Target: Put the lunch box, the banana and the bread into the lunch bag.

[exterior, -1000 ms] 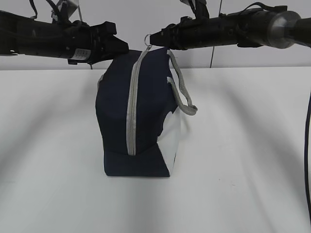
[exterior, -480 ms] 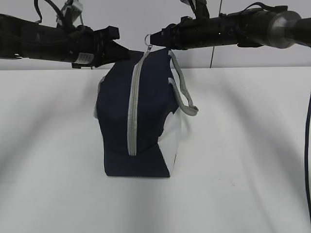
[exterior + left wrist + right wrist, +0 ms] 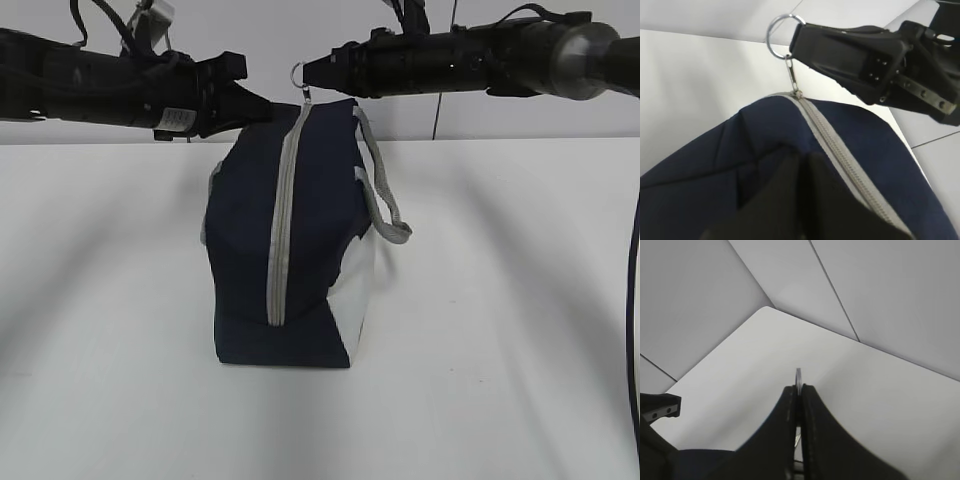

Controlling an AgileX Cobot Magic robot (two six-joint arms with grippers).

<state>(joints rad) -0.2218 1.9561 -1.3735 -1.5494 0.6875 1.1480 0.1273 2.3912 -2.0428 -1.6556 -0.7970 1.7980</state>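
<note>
Right end effector [image 3: 306, 72]: clamped together on the zipper ring pull [image 3: 781, 31].
Left end effector [image 3: 262, 108]: pinching the navy fabric at the bag's top.
Lunch bag [image 3: 290, 235]: upright on the table [image 3: 500, 320], zipped.

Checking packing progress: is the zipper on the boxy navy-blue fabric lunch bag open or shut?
Shut. The grey zipper runs closed down the navy-blue lunch bag, slider at the top, where the right gripper pinches its metal ring pull.

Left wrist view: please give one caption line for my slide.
Right gripper pinches the ring pull above the zipped lunch bag.
</note>
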